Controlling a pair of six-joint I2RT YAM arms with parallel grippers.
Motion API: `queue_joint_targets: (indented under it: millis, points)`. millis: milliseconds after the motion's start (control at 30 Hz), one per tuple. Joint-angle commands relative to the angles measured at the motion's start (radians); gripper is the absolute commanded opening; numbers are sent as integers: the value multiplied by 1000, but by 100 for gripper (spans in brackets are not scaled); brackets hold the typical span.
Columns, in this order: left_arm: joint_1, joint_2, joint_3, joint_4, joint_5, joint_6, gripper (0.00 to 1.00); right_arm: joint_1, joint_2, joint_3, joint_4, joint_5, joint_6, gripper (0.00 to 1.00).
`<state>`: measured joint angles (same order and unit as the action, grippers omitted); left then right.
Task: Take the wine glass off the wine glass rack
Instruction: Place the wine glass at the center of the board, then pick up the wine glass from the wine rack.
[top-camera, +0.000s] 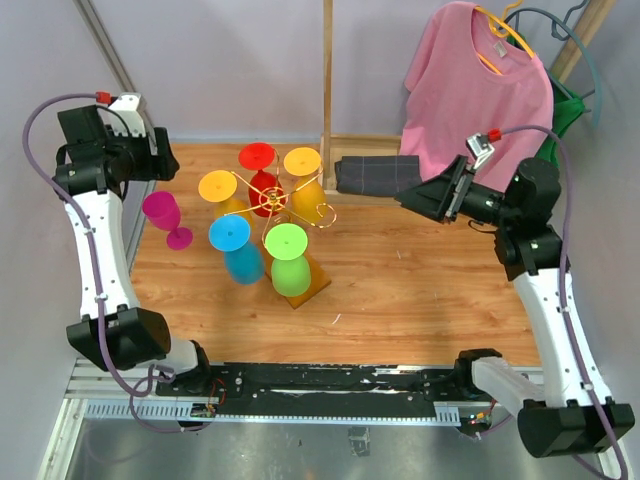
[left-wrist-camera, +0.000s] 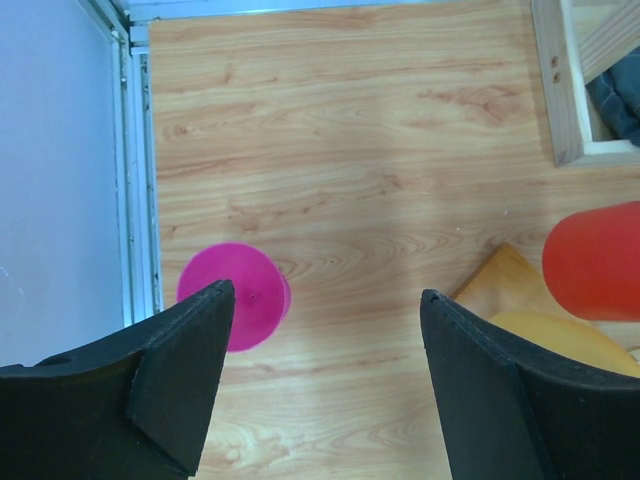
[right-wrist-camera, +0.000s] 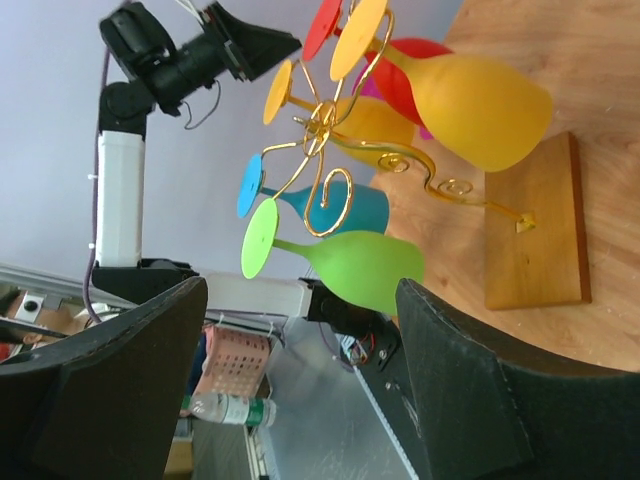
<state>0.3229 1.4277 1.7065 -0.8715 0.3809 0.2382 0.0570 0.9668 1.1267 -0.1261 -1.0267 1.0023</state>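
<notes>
Wooden table (top-camera: 420, 290): magenta glass (top-camera: 165, 217) stands beside rack (top-camera: 290, 205); both pincers gape, empty.

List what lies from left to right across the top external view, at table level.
Left end effector → magenta glass standing on the table → blue glass on the rack → green glass on the rack → folded dark cloth → right end effector → pink shirt on a hanger.

Bright, even light, soft shadows, mild sheen on the table (left-wrist-camera: 380, 150); near foreground slightly blurred.
</notes>
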Motion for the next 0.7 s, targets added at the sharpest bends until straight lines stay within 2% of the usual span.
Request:
queue_joint_targets:
  millis: [0, 267, 500, 667]
  points:
    - [-4, -54, 44, -17, 8, -43, 80, 108, 62, 81, -87, 80, -77, 77]
    - [-3, -57, 82, -35, -15, -80, 80, 256, 71, 109, -164, 183, -37, 75]
    - [-3, -43, 152, -34, 5, -132, 82, 494, 26, 63, -165, 363, 43, 73]
    - [-2, -30, 195, -32, 27, -166, 82, 611, 26, 64, -169, 456, 65, 72]
